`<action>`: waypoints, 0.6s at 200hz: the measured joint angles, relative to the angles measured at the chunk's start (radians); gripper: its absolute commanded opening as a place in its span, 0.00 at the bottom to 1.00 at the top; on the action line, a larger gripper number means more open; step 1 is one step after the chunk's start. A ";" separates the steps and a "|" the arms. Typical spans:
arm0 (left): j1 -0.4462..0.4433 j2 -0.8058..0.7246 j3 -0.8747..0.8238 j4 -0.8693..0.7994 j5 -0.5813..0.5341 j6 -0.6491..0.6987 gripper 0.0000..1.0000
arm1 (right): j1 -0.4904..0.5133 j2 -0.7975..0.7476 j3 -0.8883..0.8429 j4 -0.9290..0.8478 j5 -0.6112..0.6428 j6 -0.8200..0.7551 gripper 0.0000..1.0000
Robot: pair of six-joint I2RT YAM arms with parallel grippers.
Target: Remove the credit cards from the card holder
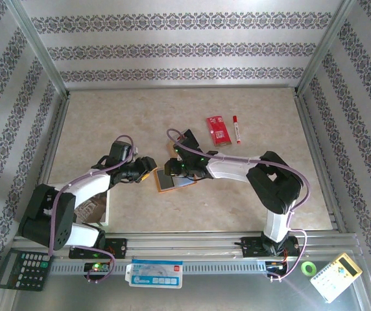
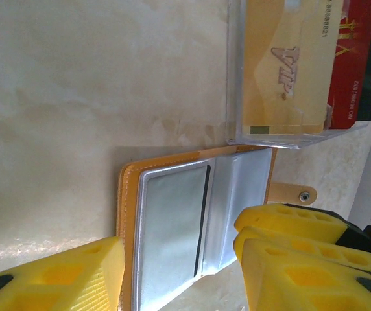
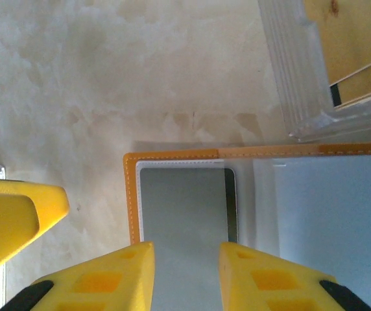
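Observation:
The card holder (image 1: 170,183) lies open on the table, orange-edged (image 2: 126,214) with grey clear pockets (image 3: 182,201). A dark card edge (image 2: 203,217) shows inside one pocket (image 3: 231,204). A gold credit card (image 2: 283,71) and a red one (image 2: 357,52) lie in a clear plastic box beside the holder. My left gripper (image 2: 179,259) is open, above the table at the edge of the holder (image 1: 145,173). My right gripper (image 3: 185,259) is open just over the grey pocket, nothing between its fingers (image 1: 171,167). The two grippers are close together.
The clear box (image 3: 302,97) stands right beside the holder. A red packet (image 1: 218,129) and a marker (image 1: 237,128) lie farther back. A calculator (image 1: 22,269) sits at the near left, with tape (image 1: 308,267) and a small device (image 1: 336,277) at the near right.

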 measured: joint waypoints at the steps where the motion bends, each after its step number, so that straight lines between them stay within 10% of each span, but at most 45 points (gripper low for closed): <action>1: 0.000 0.001 0.000 0.001 0.000 0.000 0.50 | 0.000 0.002 0.002 -0.001 0.001 0.001 0.33; 120: -0.040 0.097 0.018 0.007 0.010 0.006 0.33 | 0.021 0.005 -0.035 -0.074 0.124 0.283 0.32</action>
